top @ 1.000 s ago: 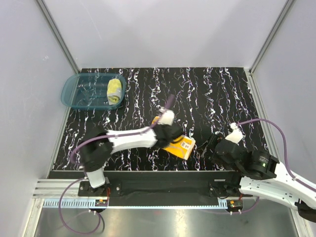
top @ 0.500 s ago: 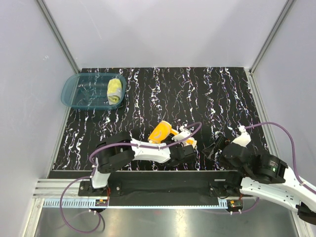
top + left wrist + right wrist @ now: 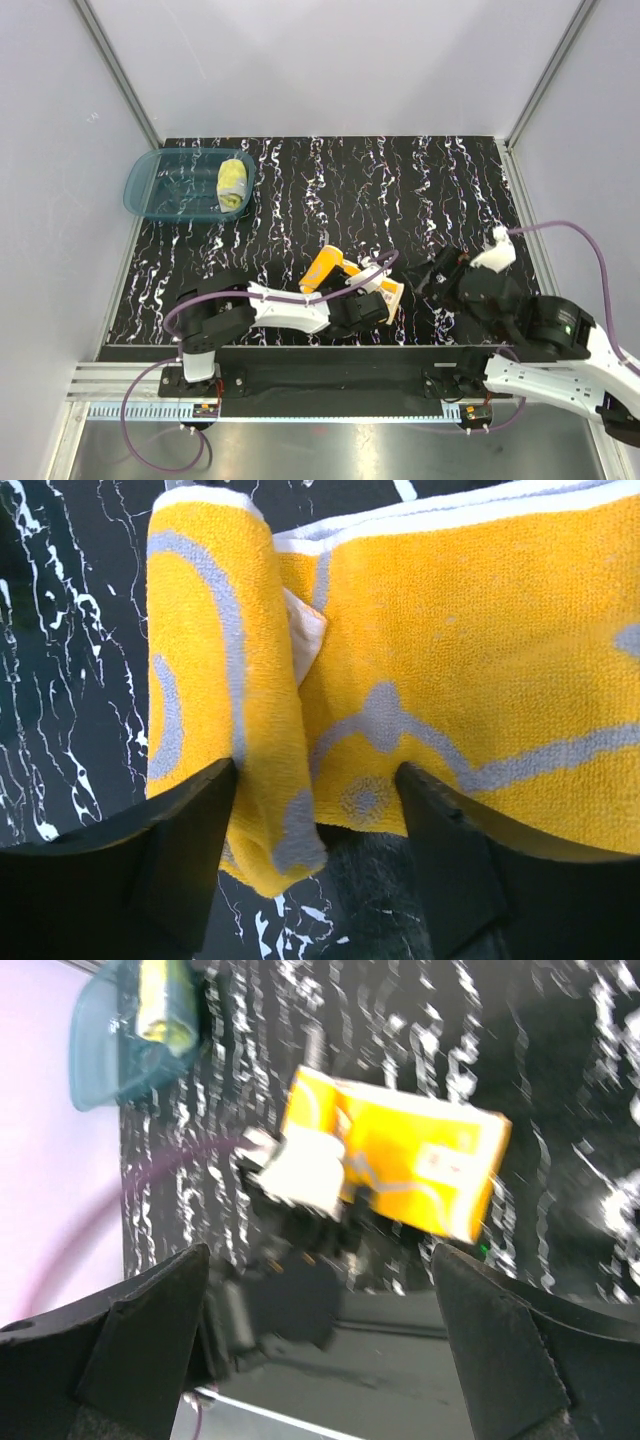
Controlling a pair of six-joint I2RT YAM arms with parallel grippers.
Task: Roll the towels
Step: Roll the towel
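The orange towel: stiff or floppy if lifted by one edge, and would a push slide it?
Likely floppy: the orange towel is soft terry, already folded over itself at one end, so a lifted edge would probably drape. Its looped pile should grip the left gripper's fingers rather than slip. A push may bunch it, not slide it.

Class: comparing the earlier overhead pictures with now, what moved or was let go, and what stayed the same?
The left arm swung from mid-table back toward the near edge, and the orange towel, flat before, now has an end folded over. The left fingers, shut earlier, have opened around that fold. The right fingers shifted slightly away from the near edge, open. The yellow towel stayed rolled in the basin.
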